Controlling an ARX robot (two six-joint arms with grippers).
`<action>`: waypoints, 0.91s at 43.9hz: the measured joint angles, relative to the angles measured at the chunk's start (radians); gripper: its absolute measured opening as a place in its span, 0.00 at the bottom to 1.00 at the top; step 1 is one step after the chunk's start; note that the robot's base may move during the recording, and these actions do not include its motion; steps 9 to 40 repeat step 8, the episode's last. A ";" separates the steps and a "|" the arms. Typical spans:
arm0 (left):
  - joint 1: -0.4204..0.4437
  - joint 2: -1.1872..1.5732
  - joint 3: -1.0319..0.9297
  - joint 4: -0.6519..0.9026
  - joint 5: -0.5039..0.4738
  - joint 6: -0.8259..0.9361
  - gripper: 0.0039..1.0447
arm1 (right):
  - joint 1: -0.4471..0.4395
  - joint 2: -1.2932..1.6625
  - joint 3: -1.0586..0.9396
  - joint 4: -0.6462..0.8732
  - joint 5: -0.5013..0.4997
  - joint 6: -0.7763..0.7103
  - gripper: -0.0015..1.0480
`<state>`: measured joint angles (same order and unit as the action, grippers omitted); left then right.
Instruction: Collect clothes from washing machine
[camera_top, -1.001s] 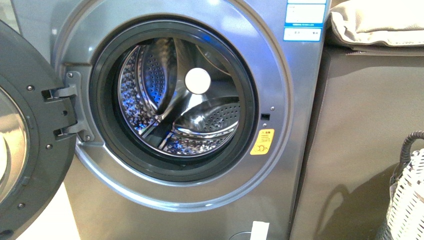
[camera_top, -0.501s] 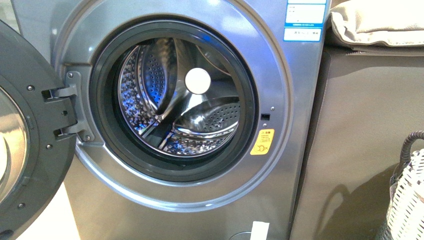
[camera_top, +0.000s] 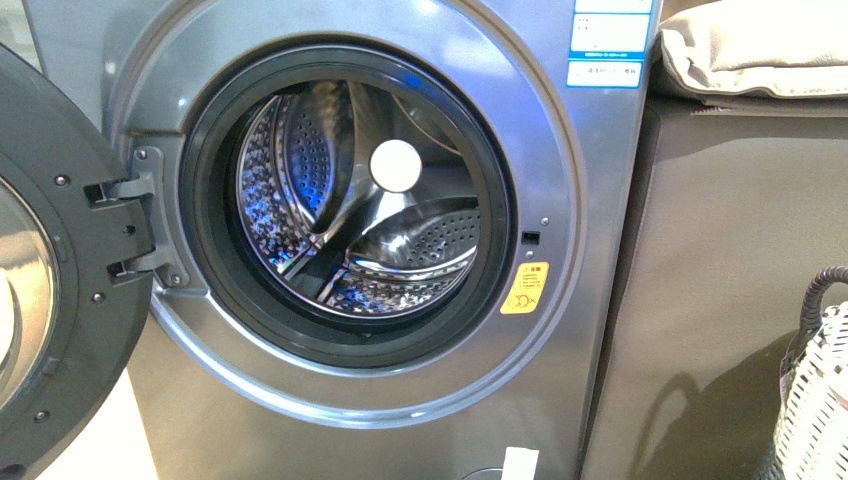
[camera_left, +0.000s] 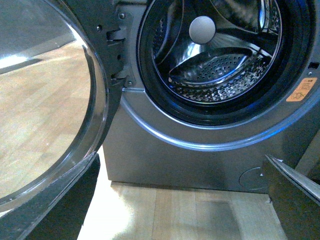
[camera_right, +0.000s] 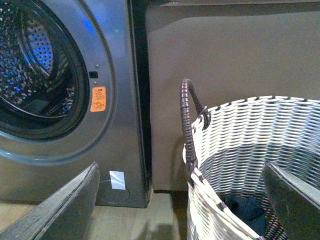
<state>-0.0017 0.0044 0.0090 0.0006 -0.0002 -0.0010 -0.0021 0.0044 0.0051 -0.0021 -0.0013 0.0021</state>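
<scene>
Clothes (camera_right: 246, 209), dark navy fabric, lay at the bottom of the woven basket (camera_right: 260, 150), visible only through the right wrist camera; judged from this, the collecting step was essentially complete. The perforated drum (camera_top: 350, 195) of the washing machine (camera_top: 400, 380) showed bare steel with no garment inside, in both the front and left wrist views. The round glass door (camera_top: 50, 270) stood swung wide on its hinge at the robot's left, leaving the porthole unobstructed, presumably to allow reaching in. A yellow warning sticker (camera_top: 524, 288) sat just beside the porthole rim, and a blue-white label (camera_top: 608, 40) near the top corner. The basket stood on the floor to the machine's right, near a brown cabinet (camera_top: 740, 280), placed close enough to receive items from the drum. The right gripper (camera_right: 180, 200) was held back in front of the machine's edge and the basket with its fingers spread apart and nothing between them. The left gripper (camera_left: 175, 200) faced the machine's lower front, likewise parted and empty.
</scene>
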 joint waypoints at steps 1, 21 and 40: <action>0.000 0.000 0.000 0.000 0.000 0.000 0.94 | 0.000 0.000 0.000 0.000 0.000 0.000 0.93; 0.000 0.000 0.000 0.000 0.000 0.000 0.94 | 0.000 0.000 0.000 0.000 0.000 0.000 0.93; 0.000 0.000 0.000 0.000 0.000 0.000 0.94 | 0.000 0.000 0.000 0.000 0.000 0.000 0.93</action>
